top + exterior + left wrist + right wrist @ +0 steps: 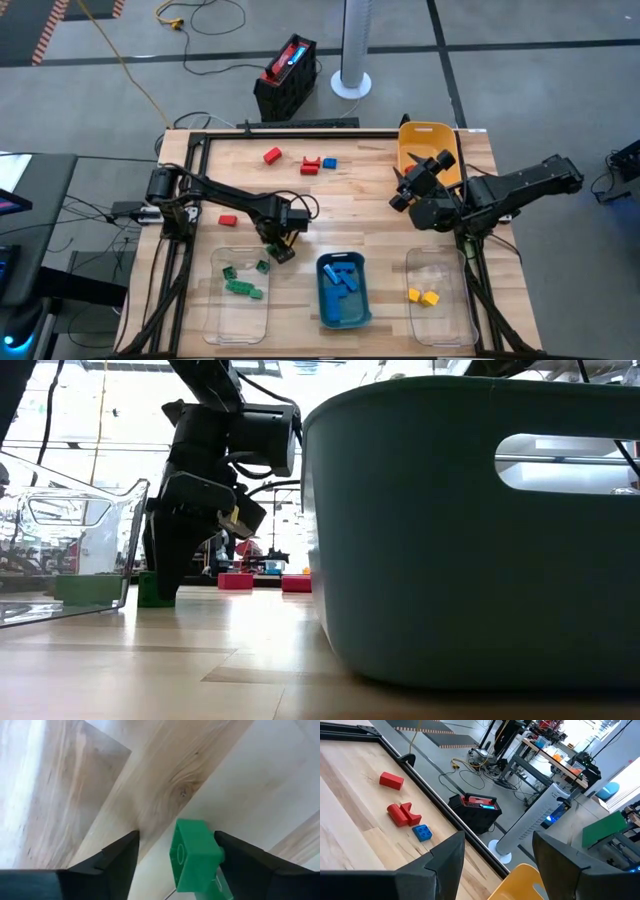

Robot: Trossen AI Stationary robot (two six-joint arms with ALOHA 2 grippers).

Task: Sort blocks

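Because the sorting runs by colour, I have three bins lined up along the near edge of the desk (330, 190): a clear one (240, 295) taking green pieces, the teal bin (343, 290) taking blue, and a second clear bin (440, 295) with two yellow pieces in it. A yellow bin (425, 145) sits at the far right corner, partly covered by my right arm.

My right claw (412, 185) hangs raised near that yellow bin with its fingers apart and nothing between them; I judge it is simply waiting. My left claw (281, 249) is down at the desk, just beside the far corner of the green-side bin. Its wrist view shows a green block (192, 855) standing between the fingers (117, 857), one finger close against it and the other with a gap, so the claw is spread around the block and not yet gripping; I cannot tell whether it is closing or letting go.

The other blocks wait on the far part of the desk: a red block (272, 155), a red pair (309, 166) touching a blue block (329, 162), and one red block (227, 220) nearer the left arm.

From above, the claw's body hides the green block partly. The low view is mostly filled by the teal bin's wall, which hides the right side of the desk. The green block's lower end runs out of the wrist picture.
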